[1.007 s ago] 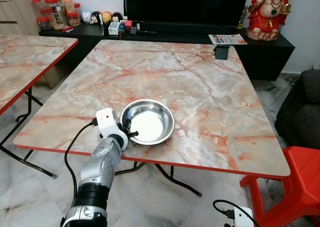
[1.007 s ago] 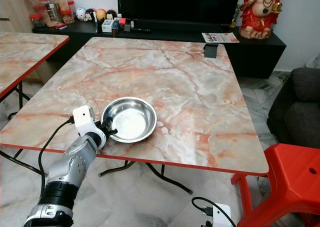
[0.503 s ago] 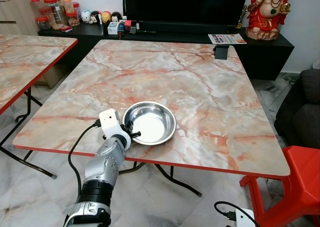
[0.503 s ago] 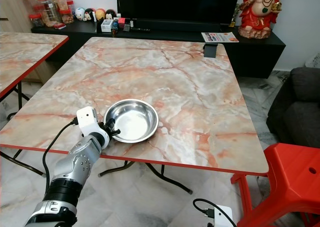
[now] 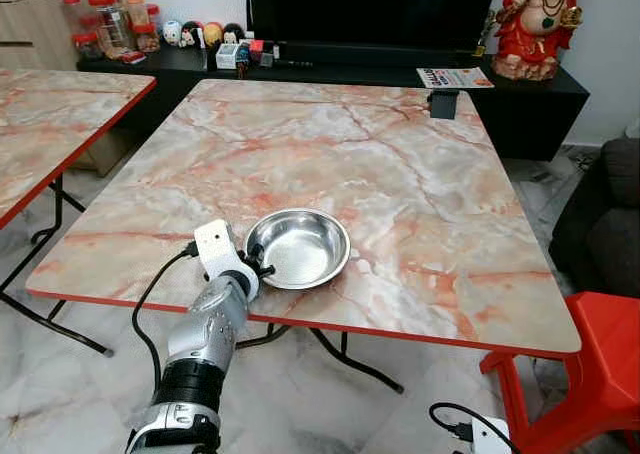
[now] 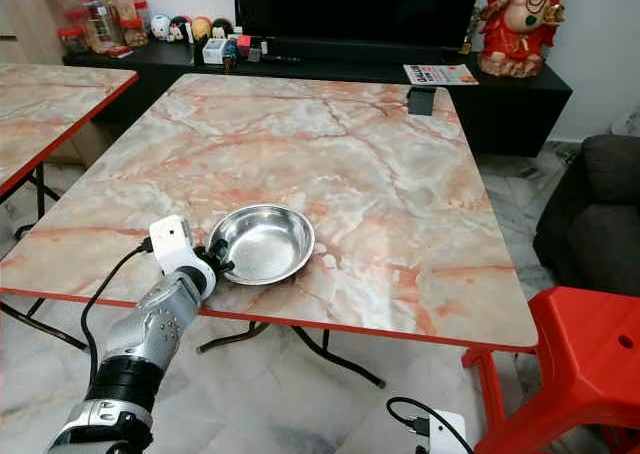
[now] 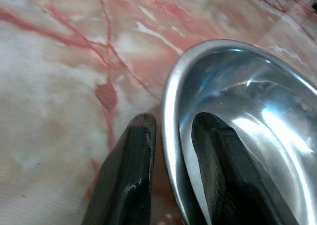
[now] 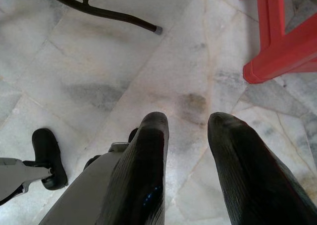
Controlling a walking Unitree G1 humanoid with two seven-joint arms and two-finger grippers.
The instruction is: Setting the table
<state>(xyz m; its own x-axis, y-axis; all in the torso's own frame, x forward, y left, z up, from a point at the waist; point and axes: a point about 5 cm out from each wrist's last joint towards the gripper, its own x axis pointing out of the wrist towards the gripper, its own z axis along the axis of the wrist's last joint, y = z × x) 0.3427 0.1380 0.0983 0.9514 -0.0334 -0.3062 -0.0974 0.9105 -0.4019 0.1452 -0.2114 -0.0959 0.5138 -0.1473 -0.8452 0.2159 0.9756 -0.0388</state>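
Note:
A shiny steel bowl (image 5: 300, 246) sits near the front edge of the marble-patterned table (image 5: 400, 154). My left gripper (image 5: 256, 266) reaches over that edge and is open around the bowl's near-left rim. In the left wrist view one black finger (image 7: 223, 155) lies inside the bowl (image 7: 257, 106) and the other finger (image 7: 131, 160) rests outside on the tabletop, with the rim loose between them. My right gripper (image 8: 188, 118) hangs open above the pale marble floor, with nothing between its fingers.
A second marble table (image 5: 50, 124) stands to the left. A red plastic stool (image 5: 590, 374) is at the front right and a dark sofa (image 5: 610, 214) behind it. A small black object (image 5: 443, 104) sits at the table's far edge, before the black TV cabinet (image 5: 330, 69).
The left gripper and the bowl have shifted a little to the right along the front edge. The grip on the rim has been released.

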